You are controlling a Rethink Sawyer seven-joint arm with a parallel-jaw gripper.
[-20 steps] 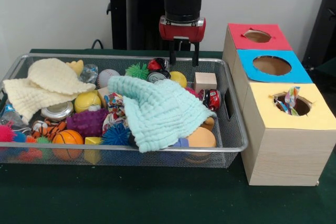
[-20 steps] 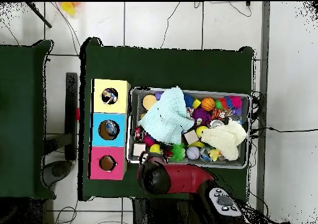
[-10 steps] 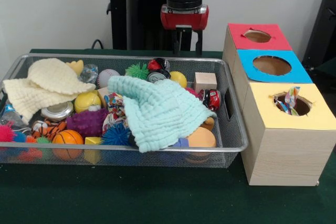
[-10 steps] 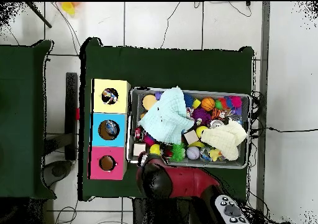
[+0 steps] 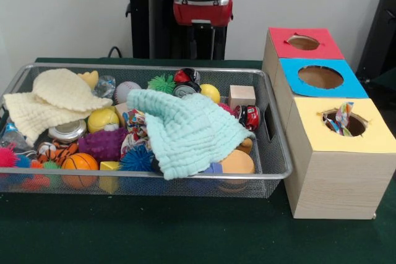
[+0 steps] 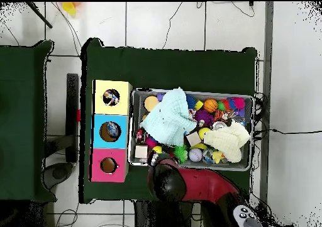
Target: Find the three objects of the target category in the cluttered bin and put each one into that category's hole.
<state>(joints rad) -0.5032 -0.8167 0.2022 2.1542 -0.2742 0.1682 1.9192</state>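
Bin [image 5: 275, 153] of wire mesh sat on the table beside three boxes, the yellow box [image 5: 371, 143] nearest the front edge, then the blue box [image 5: 346, 85] and the red box [image 5: 328, 44]. Its clutter looked light: soft cloths, spiky balls, a hard wooden cube [image 5: 242, 96] and a drink can [image 5: 250, 117] near the box-side wall. The mint cloth [image 5: 185, 129] would drape and slip, best pinched at a fold; the cube wanted a grip on flat faces. The pincer [image 5: 203, 34] hung empty above the bin's far rim; it was spread. It had risen and shifted away from the boxes since the earlier frame
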